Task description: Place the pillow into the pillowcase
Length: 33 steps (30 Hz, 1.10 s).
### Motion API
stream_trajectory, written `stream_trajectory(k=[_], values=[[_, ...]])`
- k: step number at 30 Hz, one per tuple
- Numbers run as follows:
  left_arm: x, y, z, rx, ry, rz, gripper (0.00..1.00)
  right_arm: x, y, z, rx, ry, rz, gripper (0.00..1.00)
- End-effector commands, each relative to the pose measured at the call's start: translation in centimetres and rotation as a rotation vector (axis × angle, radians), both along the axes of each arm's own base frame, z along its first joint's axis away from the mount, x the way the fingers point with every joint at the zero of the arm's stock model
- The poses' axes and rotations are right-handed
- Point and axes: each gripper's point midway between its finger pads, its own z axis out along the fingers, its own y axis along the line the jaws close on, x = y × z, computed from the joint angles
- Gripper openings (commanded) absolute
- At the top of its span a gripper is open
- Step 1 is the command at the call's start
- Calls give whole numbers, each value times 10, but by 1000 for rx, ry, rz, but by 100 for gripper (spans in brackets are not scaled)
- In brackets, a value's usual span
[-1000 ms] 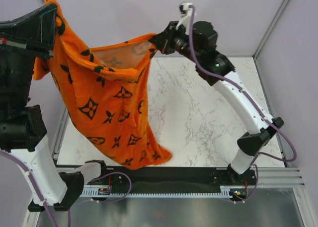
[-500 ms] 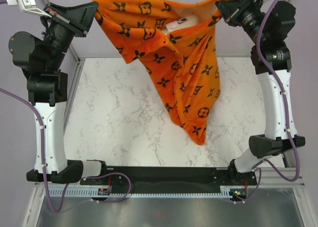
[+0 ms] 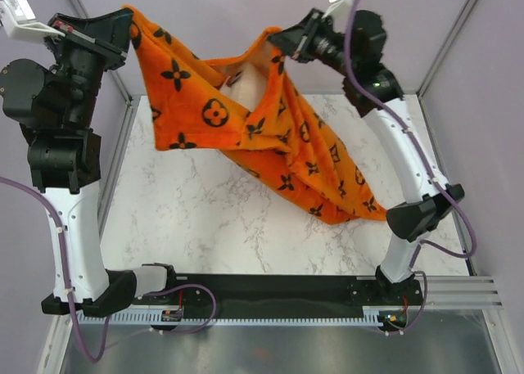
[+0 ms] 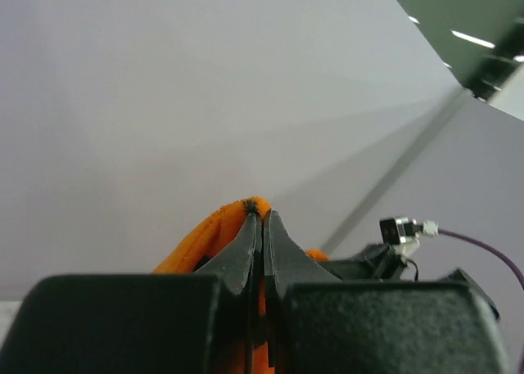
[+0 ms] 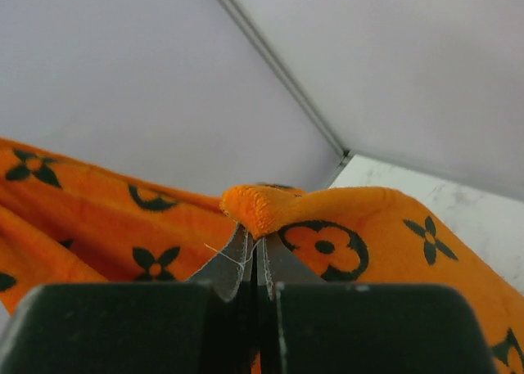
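The orange pillowcase (image 3: 278,157) with black flower motifs hangs in the air between both raised arms. My left gripper (image 3: 124,26) is shut on its upper left corner (image 4: 214,231). My right gripper (image 3: 278,42) is shut on the mouth's hem (image 5: 266,206) at the top middle. The case sags down and to the right, its bottom end resting on the marble table (image 3: 196,218) near the right arm. A cream patch of the pillow (image 3: 250,83) shows inside the open mouth; the rest of the pillow is hidden by the fabric.
Metal frame posts (image 3: 446,38) rise at the table's back corners, in front of the purple walls. The black base rail (image 3: 270,288) with both arm mounts runs along the near edge.
The right gripper has swung left toward the middle, and the case's mouth is narrower. The hanging body now trails down to the right, its end lying on the table.
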Motion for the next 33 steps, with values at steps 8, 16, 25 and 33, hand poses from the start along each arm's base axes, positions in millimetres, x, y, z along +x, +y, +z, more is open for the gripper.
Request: stream_trajectory(k=[8,16,25,33], values=[[-145,106,121,-71,-502,604,2,-87,195,36,152,-168,260,0],[-138,2,191,-66,-819,-27,2,-39,53,106,422,-150,105,0],[-22,-267,1,175,-437,-439,2,24,-53,-115,293,212,-84,0],[32,-418,-184,205,-106,-676,2,13,-230,-290,185,528,-520,16]])
